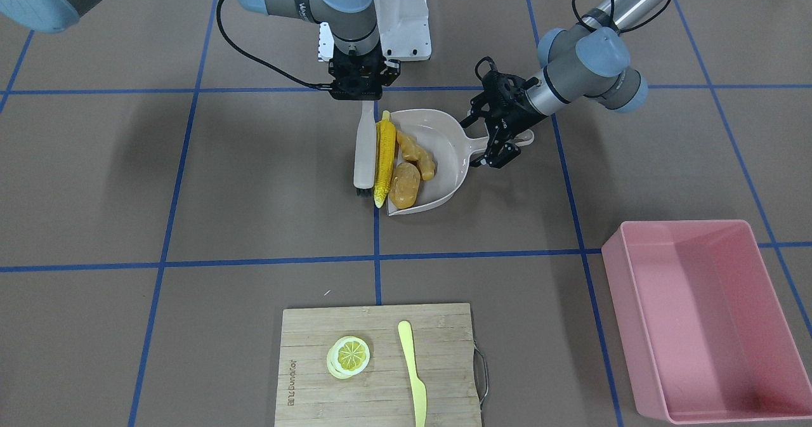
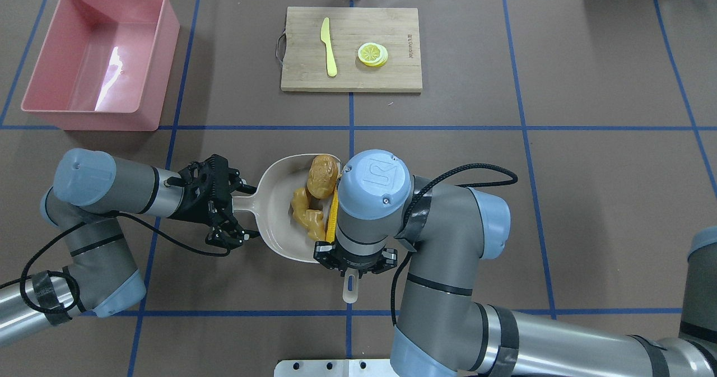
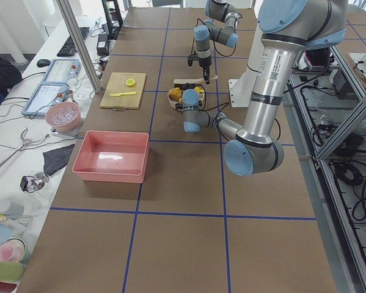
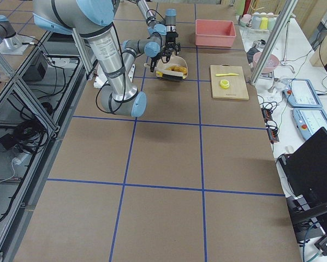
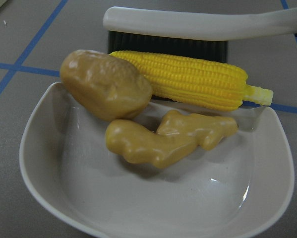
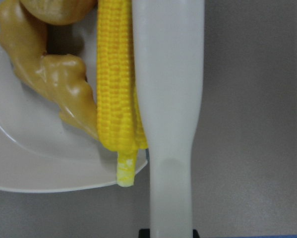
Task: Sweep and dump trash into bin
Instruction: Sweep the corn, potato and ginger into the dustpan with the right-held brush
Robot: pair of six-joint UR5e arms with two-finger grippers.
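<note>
My left gripper [image 1: 500,140] is open at the handle of the beige dustpan [image 1: 447,148], which rests on the table. The brown potato [image 1: 405,186] and tan ginger root [image 1: 419,154] lie inside the pan. The yellow corn cob [image 1: 384,160] lies along the pan's open lip. My right gripper [image 1: 357,97] is shut on the handle of a beige brush [image 1: 365,151], which presses against the corn's outer side. The left wrist view shows the potato [image 5: 104,84], ginger [image 5: 163,139], corn [image 5: 183,79] and brush [image 5: 198,25]. The pink bin [image 2: 101,116] stands empty at the far left.
A wooden cutting board [image 2: 397,24] at the far middle carries a lemon slice [image 2: 372,54] and a yellow knife [image 2: 329,52]. Blue tape lines cross the brown table. The robot's white base plate [image 1: 406,21] sits on the near side of the pan.
</note>
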